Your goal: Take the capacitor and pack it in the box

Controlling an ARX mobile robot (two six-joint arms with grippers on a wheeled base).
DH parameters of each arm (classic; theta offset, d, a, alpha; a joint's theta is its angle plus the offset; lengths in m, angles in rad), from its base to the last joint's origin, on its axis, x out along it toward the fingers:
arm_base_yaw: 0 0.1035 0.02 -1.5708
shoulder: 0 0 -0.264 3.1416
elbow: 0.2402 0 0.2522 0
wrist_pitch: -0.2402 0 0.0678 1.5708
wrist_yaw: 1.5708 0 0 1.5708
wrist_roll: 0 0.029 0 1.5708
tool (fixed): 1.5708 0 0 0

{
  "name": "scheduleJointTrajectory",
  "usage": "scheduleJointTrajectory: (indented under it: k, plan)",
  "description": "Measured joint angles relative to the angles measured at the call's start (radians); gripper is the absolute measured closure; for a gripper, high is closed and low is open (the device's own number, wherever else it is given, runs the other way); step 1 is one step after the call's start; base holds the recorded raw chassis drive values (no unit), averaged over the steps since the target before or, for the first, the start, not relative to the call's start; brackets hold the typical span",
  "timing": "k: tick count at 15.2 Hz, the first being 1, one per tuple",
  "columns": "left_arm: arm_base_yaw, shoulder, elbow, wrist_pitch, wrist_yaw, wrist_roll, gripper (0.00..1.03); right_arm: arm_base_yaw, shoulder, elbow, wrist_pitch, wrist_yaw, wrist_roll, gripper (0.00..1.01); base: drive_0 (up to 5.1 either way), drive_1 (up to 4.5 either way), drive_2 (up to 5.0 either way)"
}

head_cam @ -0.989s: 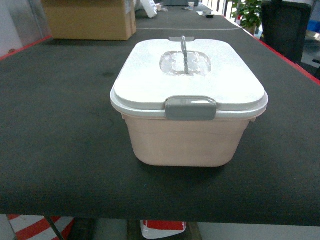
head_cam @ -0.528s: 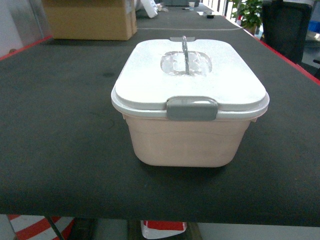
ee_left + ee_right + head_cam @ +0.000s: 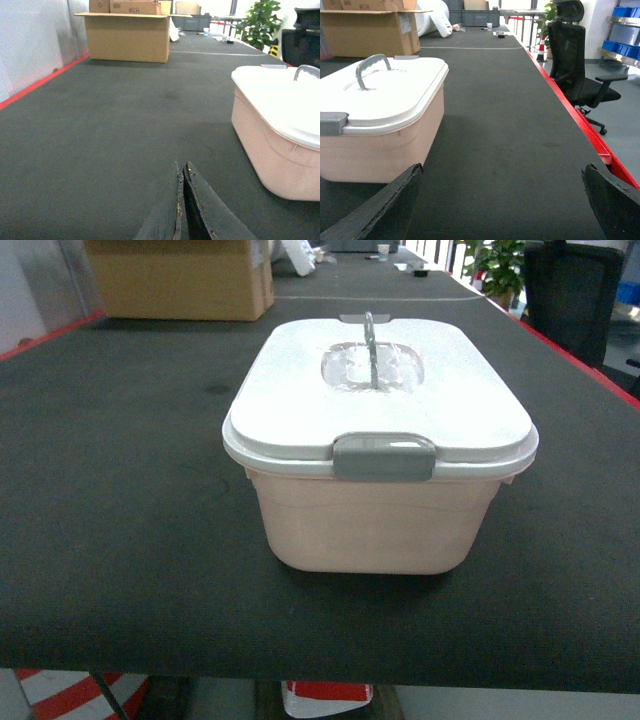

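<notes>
pale pink plastic is the body of the box [image 3: 372, 520], which stands in the middle of the black table [image 3: 120, 490] in the head view, with its white lid [image 3: 375, 390] pressed down, the grey front latch [image 3: 384, 457] folded over the rim and the grey handle [image 3: 369, 335] standing upright. no gripper shows in this view, and a brown carton [image 3: 180, 280] sits far behind on the left. in the left wrist view, the left gripper [image 3: 182, 200] hangs low above the mat with its two dark fingers pressed together and nothing between them; the box is to its right, apart from it, and the carton is far ahead. in the right wrist view, the right gripper [image 3: 502, 187] has its fingers spread wide to both edges of the picture, grasping nothing; the box is just to its left, near but not touching, and a black office chair [image 3: 575, 65] stands beyond the red table edge. i cannot find any capacitor in the three views. so i judge the task is at its very start: the box is closed and nothing is packed. the next move probably calls for unlocking the latches and lifting the lid by its handle, with one arm steadying the tub, and for finding the capacitor, which may be outside these pictures.
</notes>
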Motion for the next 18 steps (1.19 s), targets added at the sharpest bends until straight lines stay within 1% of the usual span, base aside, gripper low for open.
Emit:
scheduleJointTrajectory:
  k: [9, 10, 11, 13, 14, 18]
  plan:
    - [0.000, -0.124, 0.000, -0.126, 0.000, 0.000, 1.01, 0.000, 0.000, 0.000, 0.000, 0.000, 0.000, 0.03, 0.0, 0.00, 0.0]
    - [0.000, -0.173, 0.002, -0.199, -0.001, 0.000, 1.01, 0.000, 0.000, 0.000, 0.000, 0.000, 0.000, 0.03, 0.0, 0.00, 0.0]
    - [0.000, -0.247, 0.000, -0.308, 0.002, 0.000, 1.01, 0.000, 0.000, 0.000, 0.000, 0.000, 0.000, 0.03, 0.0, 0.00, 0.0]
    - [0.000, -0.287, 0.000, -0.305, 0.000, 0.000, 1.01, 0.000, 0.000, 0.000, 0.000, 0.000, 0.000, 0.03, 0.0, 0.00, 0.0]
    - [0.000, -0.287, 0.000, -0.299, 0.000, 0.000, 0.98, 0.000, 0.000, 0.000, 0.000, 0.000, 0.000, 0.03, 0.0, 0.00, 0.0]
    - [0.000, -0.287, 0.000, -0.301, 0.000, 0.000, 0.48, 0.000, 0.000, 0.000, 0.000, 0.000, 0.000, 0.03, 0.0, 0.00, 0.0]
